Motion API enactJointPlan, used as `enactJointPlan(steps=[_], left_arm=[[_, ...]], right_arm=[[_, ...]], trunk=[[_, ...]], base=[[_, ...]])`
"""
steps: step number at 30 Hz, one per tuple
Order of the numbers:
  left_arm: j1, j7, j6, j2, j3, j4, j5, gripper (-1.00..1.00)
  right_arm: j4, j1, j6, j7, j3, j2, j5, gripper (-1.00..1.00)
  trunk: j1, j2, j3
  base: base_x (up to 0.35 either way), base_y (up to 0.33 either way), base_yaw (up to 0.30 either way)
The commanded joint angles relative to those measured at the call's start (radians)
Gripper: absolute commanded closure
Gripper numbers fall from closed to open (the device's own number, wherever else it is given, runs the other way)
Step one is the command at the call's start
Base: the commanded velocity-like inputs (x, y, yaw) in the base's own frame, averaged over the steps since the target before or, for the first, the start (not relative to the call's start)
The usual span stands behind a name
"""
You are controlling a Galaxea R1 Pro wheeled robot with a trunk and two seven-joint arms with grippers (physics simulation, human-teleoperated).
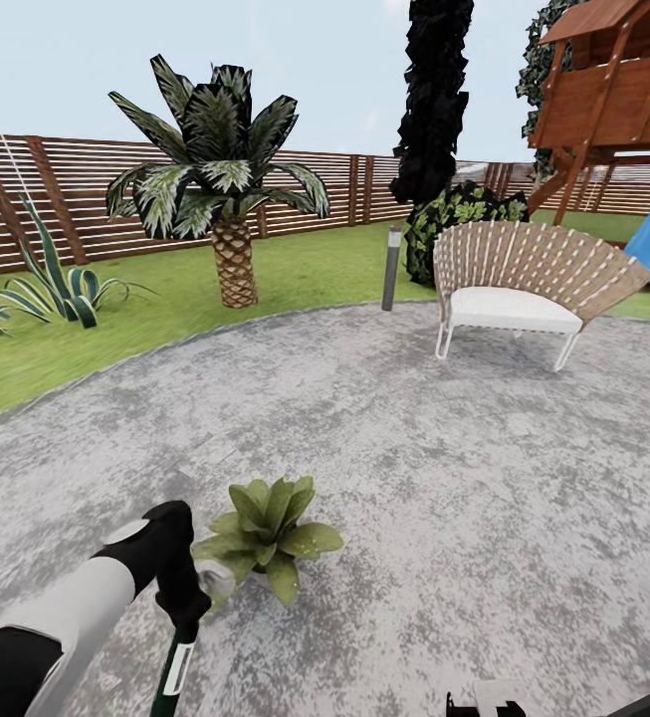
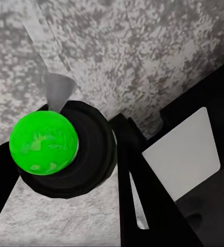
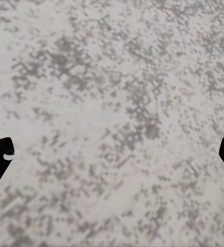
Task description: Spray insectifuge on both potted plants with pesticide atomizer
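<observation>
The left pincer (image 1: pixel 180 597) pinches the atomizer (image 1: pixel 177 667), probably light and rigid, by its neck beside the potted plant (image 1: pixel 270 533); the right pincer (image 3: pixel 112 154) is spread.

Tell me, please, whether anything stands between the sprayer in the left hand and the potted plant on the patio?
Nothing visible does. In the head view the left hand holds the sprayer right beside the potted plant, whose leaves nearly reach it; beyond the plant there is bare patio.

No legible text (labels blank)
</observation>
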Motion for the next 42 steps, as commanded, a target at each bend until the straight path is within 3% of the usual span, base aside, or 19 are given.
enactJointPlan(steps=[1,4,8,11,15,17,26,29,31,34,36,38,42], left_arm=[[0.002,-0.009,0.010,-0.003,-0.002,-0.003,-0.008,1.00],[0.000,-0.009,0.011,-0.014,0.000,-0.015,-0.007,1.00],[-0.004,-0.009,0.015,-0.027,-0.001,-0.093,-0.008,1.00],[-0.001,-0.007,0.014,-0.011,0.000,-0.101,-0.008,1.00],[0.007,-0.007,0.012,0.042,-0.001,-0.091,-0.009,1.00],[0.028,0.003,0.012,0.056,-0.001,-0.089,-0.008,1.00],[0.047,0.042,0.013,0.047,0.003,-0.100,-0.007,1.00],[0.053,0.042,0.011,0.057,0.003,-0.092,-0.008,1.00],[0.093,0.043,0.010,0.066,0.001,-0.091,-0.008,1.00],[0.097,0.044,0.010,0.056,0.000,-0.095,-0.008,1.00],[0.098,0.044,0.012,0.014,-0.005,-0.100,-0.008,1.00],[0.098,0.045,0.014,-0.011,-0.008,-0.104,-0.009,1.00],[0.098,0.100,0.020,-0.011,-0.002,-0.104,-0.008,1.00]], right_arm=[[0.001,0.000,-0.003,-0.002,0.009,0.000,-0.008,-1.00],[0.000,0.000,-0.003,-0.002,0.009,0.000,-0.008,-1.00],[0.000,0.000,-0.003,-0.002,0.009,0.000,-0.008,-1.00],[0.001,0.000,-0.003,-0.002,0.009,0.000,-0.007,-1.00],[0.002,0.000,-0.003,0.002,0.009,-0.004,-0.002,-1.00],[0.002,0.000,-0.003,0.002,0.009,-0.005,-0.002,-1.00],[0.002,0.000,-0.003,-0.001,0.009,-0.008,-0.003,-1.00],[0.002,0.000,-0.003,-0.001,0.009,-0.008,-0.003,-1.00],[0.002,0.000,-0.003,-0.001,0.009,-0.008,-0.002,-1.00],[0.002,0.000,-0.003,-0.001,0.009,-0.008,-0.002,-1.00],[0.002,0.000,-0.003,-0.001,0.009,-0.008,-0.002,-1.00],[0.002,0.000,-0.003,-0.001,0.009,-0.008,-0.002,-1.00],[0.002,0.000,-0.003,-0.001,0.009,-0.008,-0.002,-1.00]], trunk=[[0.000,0.000,-0.001],[0.000,0.000,-0.001],[0.000,0.000,-0.001],[0.000,0.000,-0.001],[0.000,0.000,-0.001],[0.000,0.000,-0.001],[0.000,0.000,-0.001],[0.000,0.000,-0.001],[0.000,0.000,-0.001],[0.000,0.000,-0.001],[0.000,0.000,-0.001],[0.000,0.000,-0.001],[0.000,0.000,-0.001]], base=[[0.000,0.000,-0.006],[0.000,0.000,-0.138],[0.000,0.000,-0.208],[0.000,0.000,-0.041],[0.027,0.000,-0.006],[0.095,0.000,0.000],[0.161,0.000,0.000],[0.016,0.000,0.000],[0.001,0.000,0.000],[0.000,0.000,0.000],[0.000,0.000,0.000],[0.000,0.000,0.000],[0.000,0.000,0.000]])
